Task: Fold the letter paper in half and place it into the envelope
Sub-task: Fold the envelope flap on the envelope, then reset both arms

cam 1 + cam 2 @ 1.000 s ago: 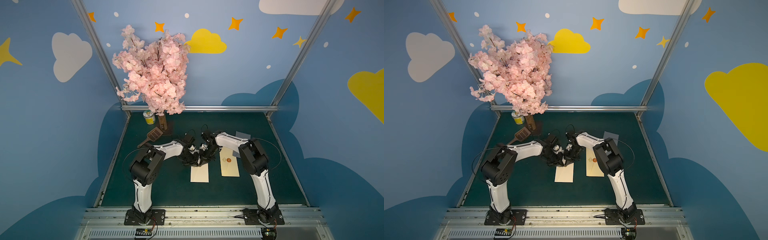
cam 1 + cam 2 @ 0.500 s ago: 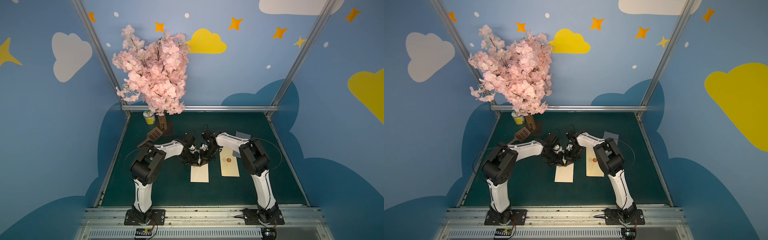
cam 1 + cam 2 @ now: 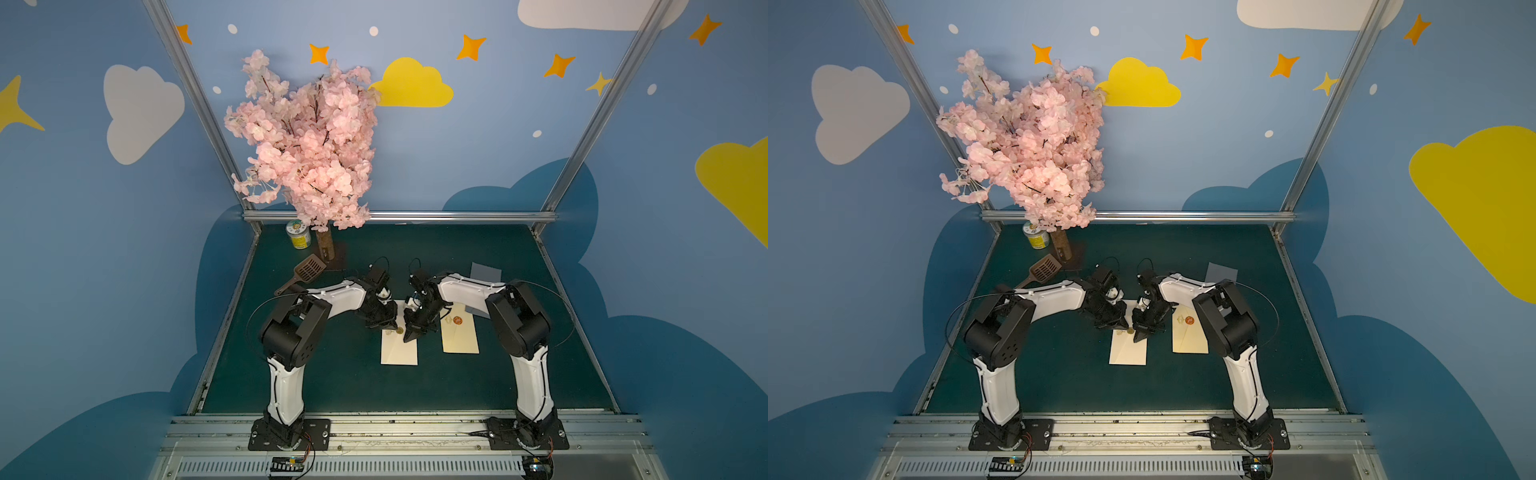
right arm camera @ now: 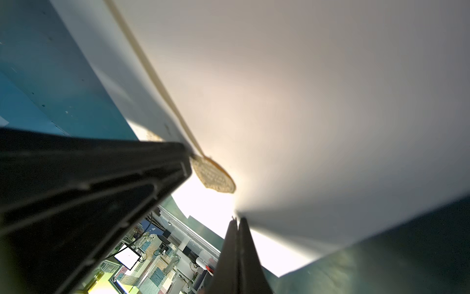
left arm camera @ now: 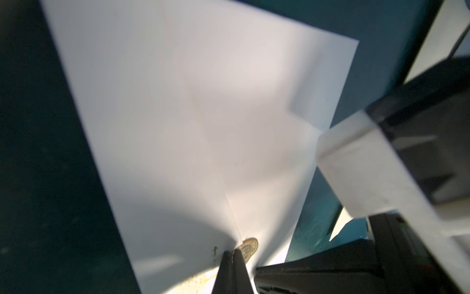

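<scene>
A cream envelope point(image 3: 399, 351) point(image 3: 1127, 353) with a gold seal point(image 3: 400, 331) lies mid-table, and both grippers meet over its middle. My left gripper point(image 3: 388, 328) point(image 5: 232, 252) is shut on the flap tip beside the seal point(image 5: 248, 248). My right gripper point(image 3: 409, 337) point(image 4: 237, 219) is shut on the envelope's face just beside the seal point(image 4: 213, 178), and the envelope lies flat. A flat grey-blue sheet point(image 3: 485, 272), which I take for the letter paper, lies unfolded at the back right, partly under the right arm.
A second cream envelope point(image 3: 459, 338) with a red seal lies just right of the first. At the back left stand a pink blossom tree point(image 3: 307, 145), a small yellow can point(image 3: 298, 240) and a brown slotted scoop point(image 3: 309, 268). Metal frame posts border the green mat.
</scene>
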`<state>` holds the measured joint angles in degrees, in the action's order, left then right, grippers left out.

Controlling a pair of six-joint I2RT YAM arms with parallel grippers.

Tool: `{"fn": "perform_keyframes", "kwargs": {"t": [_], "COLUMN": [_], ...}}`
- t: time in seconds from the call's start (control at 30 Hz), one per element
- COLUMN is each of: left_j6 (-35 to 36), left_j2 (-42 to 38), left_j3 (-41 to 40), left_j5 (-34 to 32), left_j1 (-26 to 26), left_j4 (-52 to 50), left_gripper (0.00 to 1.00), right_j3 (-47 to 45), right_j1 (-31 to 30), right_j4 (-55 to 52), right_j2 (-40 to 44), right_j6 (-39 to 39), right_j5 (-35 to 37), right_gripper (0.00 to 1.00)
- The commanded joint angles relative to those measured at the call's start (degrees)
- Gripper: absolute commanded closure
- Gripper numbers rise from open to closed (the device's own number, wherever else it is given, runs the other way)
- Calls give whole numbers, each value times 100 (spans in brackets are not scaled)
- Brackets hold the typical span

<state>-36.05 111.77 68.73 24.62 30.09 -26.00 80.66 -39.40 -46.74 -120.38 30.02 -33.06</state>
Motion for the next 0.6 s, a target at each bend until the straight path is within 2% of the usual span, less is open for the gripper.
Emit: {"fn": "perform_keyframes", "kwargs": {"t": [0.0,0.13,0.3,0.33,0.37,0.4,0.43,0.47,0.5,0.57], "left_j6": [134,488,1165,1267,1377,1488,1566,1638,1717,1790], "left_j2": [-29,-265,-1162,-1372,-1654,-1936,-2189,-2518,-2846,-3550], "left_j3": [23,422,778,757,704,607,487,308,87,-445], "left_j5": [-74,-307,-748,-841,-968,-1077,-1174,-1376,-1568,-2056], "left_j1": [-38,-47,-227,-314,-417,-547,-664,-826,-972,-1190], "left_j4": [-90,-562,-1109,-1153,-1206,-1240,-1241,-1229,-1188,-1006], "left_gripper": [97,97,97,94,87,75,63,46,31,11], "right_j3": [-241,190,964,1075,1180,1277,1331,1368,1373,1342], "right_j1": [-20,107,436,517,625,736,829,931,1017,1159], "right_j4": [-643,-821,-1232,-1273,-1310,-1321,-1324,-1313,-1290,-1260], "right_j2": [-140,218,879,1019,1184,1351,1500,1669,1824,2057], "right_j6": [57,-53,-423,-491,-559,-641,-701,-770,-835,-930], "right_j5": [940,943,1107,1129,1166,1196,1254,1338,1476,1796], "right_gripper": [100,100,100,87,66,44,27,12,6,2]}}
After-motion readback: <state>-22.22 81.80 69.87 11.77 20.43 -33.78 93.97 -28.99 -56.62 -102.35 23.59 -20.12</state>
